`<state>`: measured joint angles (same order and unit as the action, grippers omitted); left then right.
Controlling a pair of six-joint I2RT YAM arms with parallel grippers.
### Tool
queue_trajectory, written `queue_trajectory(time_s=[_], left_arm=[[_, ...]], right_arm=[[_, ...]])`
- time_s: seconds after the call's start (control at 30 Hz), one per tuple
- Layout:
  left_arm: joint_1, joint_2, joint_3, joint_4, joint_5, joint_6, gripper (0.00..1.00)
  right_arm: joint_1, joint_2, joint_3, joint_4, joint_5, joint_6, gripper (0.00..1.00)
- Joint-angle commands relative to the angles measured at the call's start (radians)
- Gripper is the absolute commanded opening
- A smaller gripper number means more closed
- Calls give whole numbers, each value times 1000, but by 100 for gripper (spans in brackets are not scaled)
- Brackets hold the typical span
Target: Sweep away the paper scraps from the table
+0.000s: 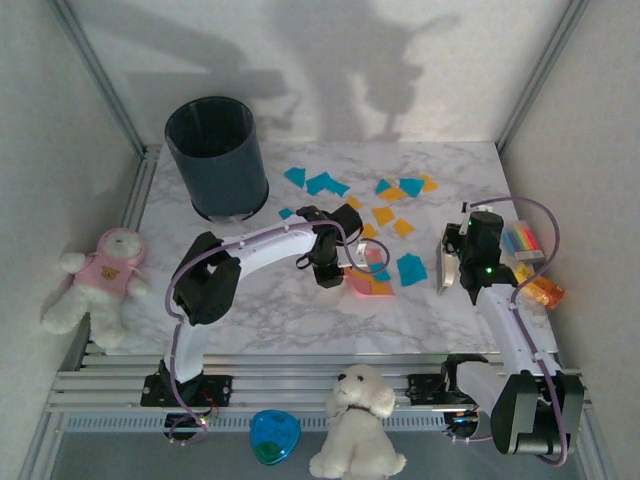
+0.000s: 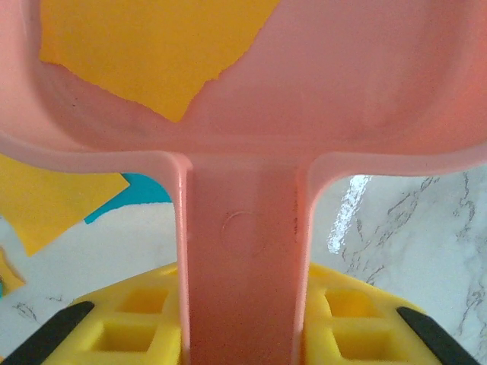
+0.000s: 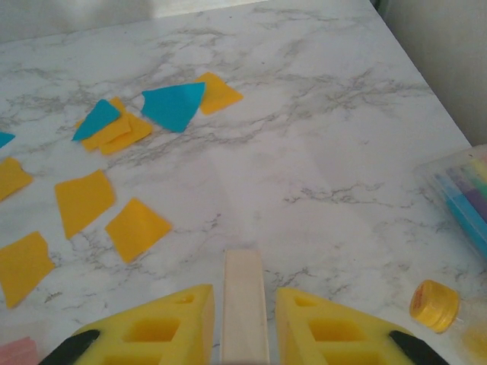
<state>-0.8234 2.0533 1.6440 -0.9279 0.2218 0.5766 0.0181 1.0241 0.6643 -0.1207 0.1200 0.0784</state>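
Note:
Orange-yellow and teal paper scraps (image 1: 383, 215) lie scattered over the middle and back of the marble table (image 1: 270, 310). My left gripper (image 1: 330, 270) is shut on the handle (image 2: 243, 251) of a pink dustpan (image 1: 365, 282), which rests among the scraps. Orange scraps and a teal scrap lie inside the pan (image 2: 342, 91). My right gripper (image 1: 460, 258) is shut on a pale brush handle (image 3: 243, 304), right of the scraps. Orange pieces (image 3: 137, 228) and a teal piece (image 3: 173, 105) lie ahead and left of it.
A dark bin (image 1: 217, 155) stands at the back left. A striped block (image 1: 522, 243) and an orange bottle toy (image 1: 543, 288) sit by the right edge. A pink-shirted bear (image 1: 100, 280), a white plush dog (image 1: 358, 420) and a blue object (image 1: 274, 437) lie off the table.

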Motion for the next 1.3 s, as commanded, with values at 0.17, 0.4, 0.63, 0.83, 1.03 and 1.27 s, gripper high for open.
queue_trajectory(time_s=[0.17, 0.4, 0.63, 0.83, 1.03, 1.27], left_arm=[[-10, 37, 25, -33, 16, 8, 0], [-10, 48, 31, -44, 13, 3, 0], [-13, 55, 36, -49, 14, -1, 0], [-13, 56, 36, -52, 14, -3, 0], [-14, 56, 36, -51, 13, -3, 0], [-14, 56, 35, -49, 10, -4, 0]], right_arm=[[48, 51, -6, 53, 17, -52, 0], [99, 64, -21, 50, -41, -51, 0], [135, 57, -35, 52, -105, -48, 0], [178, 59, -30, 58, -152, -49, 0], [224, 67, -17, 66, -192, -47, 0], [244, 67, -8, 65, -226, -34, 0]])
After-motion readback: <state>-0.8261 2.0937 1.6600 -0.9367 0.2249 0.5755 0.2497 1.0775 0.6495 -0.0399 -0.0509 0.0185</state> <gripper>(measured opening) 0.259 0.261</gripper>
